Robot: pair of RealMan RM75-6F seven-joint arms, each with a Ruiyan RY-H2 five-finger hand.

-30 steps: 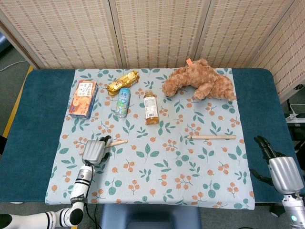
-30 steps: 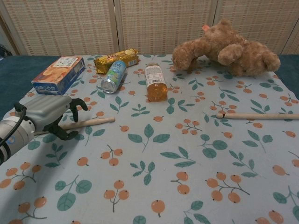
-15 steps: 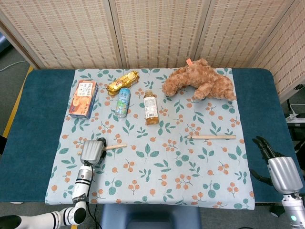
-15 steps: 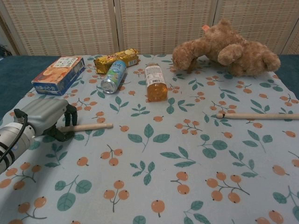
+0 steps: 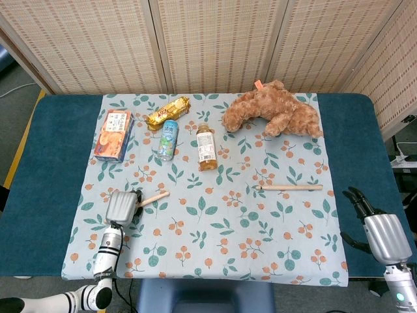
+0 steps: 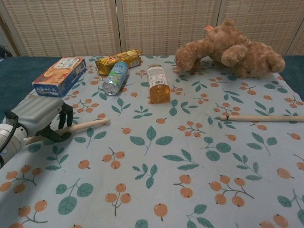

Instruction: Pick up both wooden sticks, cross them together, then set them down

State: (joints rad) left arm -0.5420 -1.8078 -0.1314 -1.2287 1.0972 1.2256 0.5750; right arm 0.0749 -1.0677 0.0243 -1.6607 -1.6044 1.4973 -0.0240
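Observation:
My left hand [image 5: 124, 206] [image 6: 39, 118] grips one wooden stick [image 5: 154, 197] [image 6: 83, 126] near its middle; the stick tilts up off the cloth at the table's left front. The other wooden stick [image 5: 288, 187] [image 6: 262, 118] lies flat on the cloth at the right, with nothing touching it. My right hand [image 5: 376, 226] hangs off the table's right front corner with its fingers apart and nothing in it; the chest view does not show it.
At the back of the floral cloth [image 5: 215, 228] lie a snack box [image 5: 115, 134], a gold wrapper pack [image 5: 167, 112], a can [image 5: 169, 139] on its side, a tea bottle [image 5: 206, 147] and a brown teddy bear [image 5: 273, 109].
My left hand closed around the left stick and drew back toward the front left, lifting the stick's end and tilting it. The right hand sank slightly.

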